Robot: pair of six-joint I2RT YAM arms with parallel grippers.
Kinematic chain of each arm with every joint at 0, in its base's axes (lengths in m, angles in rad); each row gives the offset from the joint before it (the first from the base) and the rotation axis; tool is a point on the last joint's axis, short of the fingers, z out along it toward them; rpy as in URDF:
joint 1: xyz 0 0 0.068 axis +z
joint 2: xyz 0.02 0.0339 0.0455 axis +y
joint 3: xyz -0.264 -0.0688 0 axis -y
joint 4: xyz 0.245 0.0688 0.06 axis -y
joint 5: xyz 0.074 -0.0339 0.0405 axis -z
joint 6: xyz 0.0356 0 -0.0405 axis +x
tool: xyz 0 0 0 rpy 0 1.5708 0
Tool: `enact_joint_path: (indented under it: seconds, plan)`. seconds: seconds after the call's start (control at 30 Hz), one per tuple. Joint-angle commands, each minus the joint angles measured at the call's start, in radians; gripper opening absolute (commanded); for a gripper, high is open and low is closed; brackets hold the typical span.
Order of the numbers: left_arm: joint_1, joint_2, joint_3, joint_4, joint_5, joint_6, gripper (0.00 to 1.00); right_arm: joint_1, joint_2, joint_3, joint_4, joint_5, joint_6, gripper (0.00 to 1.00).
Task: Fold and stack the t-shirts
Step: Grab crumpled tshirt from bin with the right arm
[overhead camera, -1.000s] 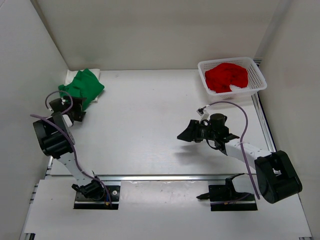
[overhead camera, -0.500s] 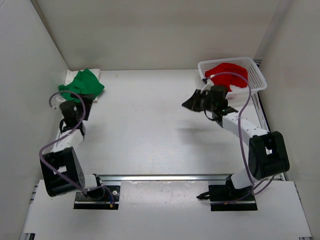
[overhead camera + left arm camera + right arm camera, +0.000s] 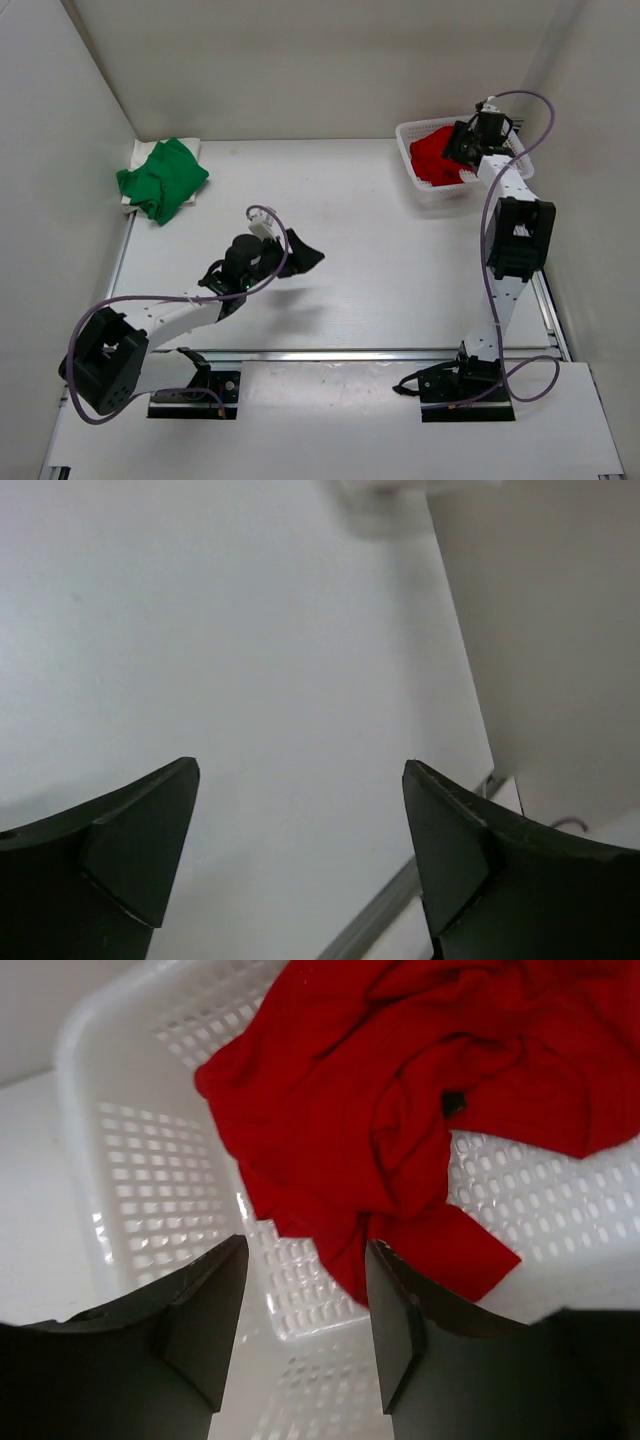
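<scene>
We see the red shirt (image 3: pixel 432 160) lying crumpled inside the white mesh basket (image 3: pixel 438 191), which sits at the far right corner of the table (image 3: pixel 380 260). The right arm reaches out to that corner, and the right gripper (image 3: pixel 462 143) hangs directly above the basket. From its wrist camera we look down between two dark fingers (image 3: pixel 205 1330) that stand apart, released and gripping no cloth. The red shirt (image 3: pixel 400 1080) is bunched in folds below them against the perforated floor and wall of the basket (image 3: pixel 150 1180), and one flap reaches toward the nearer rim. At the far left corner of the table we find the green shirt (image 3: pixel 162 178), loosely bundled and resting on the cream-white shirt (image 3: pixel 140 150), of which only a pale edge shows along the far and left sides. The left arm stretches low across the near half of the table. The left gripper (image 3: pixel 300 255) is near the middle of the surface, well apart from both piles. In its wrist view the left gripper (image 3: pixel 300 780) has its jaws spread wide over bare table (image 3: pixel 200 630), released. A purple cable (image 3: pixel 495 225) loops along the right arm.
</scene>
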Motion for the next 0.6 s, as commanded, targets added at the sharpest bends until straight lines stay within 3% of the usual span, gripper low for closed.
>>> enact_joint_path:
  seconds: [0.0,0.07,0.13,0.23,0.3,0.4,0.43,0.57]
  plan:
    - [-0.039,-0.018,-0.092,0.020,0.081,0.050,0.90,0.027,0.149,0.178,-0.182,0.044,-0.108,0.49]
    - [-0.046,-0.045,-0.144,0.025,0.069,0.040,0.78,0.029,0.223,0.324,-0.222,0.050,-0.113,0.51]
    - [-0.041,-0.079,-0.213,0.031,0.045,0.033,0.74,0.038,0.305,0.445,-0.279,0.060,-0.120,0.53]
    - [-0.012,-0.118,-0.279,0.055,0.063,0.005,0.72,0.036,0.446,0.637,-0.380,0.082,-0.094,0.52]
    - [0.002,-0.127,-0.284,0.049,0.072,0.000,0.71,0.039,0.463,0.631,-0.365,0.080,-0.085,0.51]
    - [0.011,-0.150,-0.276,0.028,0.054,0.013,0.69,0.047,0.480,0.668,-0.371,0.071,-0.087,0.16]
    - [0.013,-0.160,-0.266,0.019,0.052,0.011,0.69,0.047,0.471,0.677,-0.385,0.047,-0.087,0.00]
    - [0.020,-0.159,-0.227,0.003,0.064,0.013,0.66,0.053,0.388,0.749,-0.448,-0.004,-0.074,0.00]
